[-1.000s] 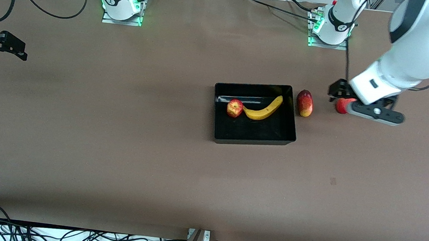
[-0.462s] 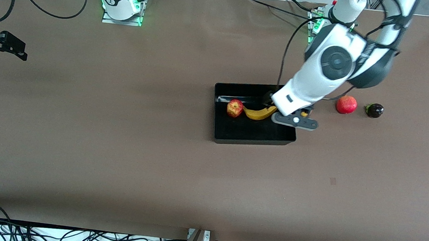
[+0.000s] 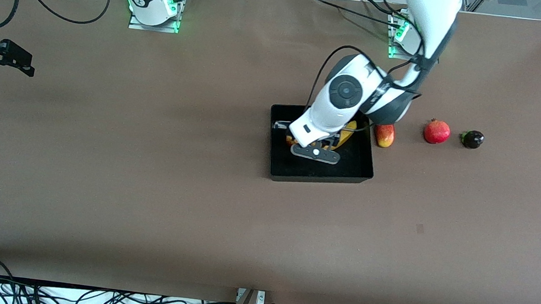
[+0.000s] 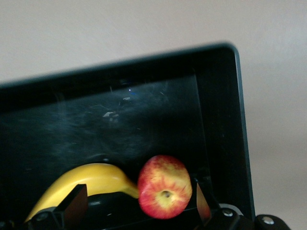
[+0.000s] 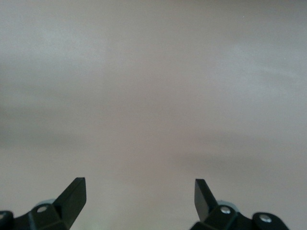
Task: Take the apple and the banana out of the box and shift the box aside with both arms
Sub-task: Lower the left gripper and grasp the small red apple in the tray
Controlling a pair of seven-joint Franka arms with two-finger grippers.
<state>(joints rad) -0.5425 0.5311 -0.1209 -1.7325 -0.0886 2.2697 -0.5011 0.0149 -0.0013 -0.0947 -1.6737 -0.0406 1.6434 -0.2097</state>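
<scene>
Left wrist view: left pincer (image 4: 139, 203) wide over box (image 4: 220, 120), probably straddling apple (image 4: 165, 186); descend before closing, avoid banana (image 4: 81, 182). Right pincer (image 5: 139, 191) wide, waiting.

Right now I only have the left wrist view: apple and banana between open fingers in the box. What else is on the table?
Observer: Three fruits lie outside the box, toward the left arm's end: an oval red-yellow fruit beside its wall, then a pomegranate, then a small dark fruit.
Operator: Right arm?
Observer: The right gripper waits open over bare table at the right arm's end.
Operator: Where is my gripper?
Observer: The left gripper is over the box; the apple sits between its open fingers, the banana alongside.
</scene>
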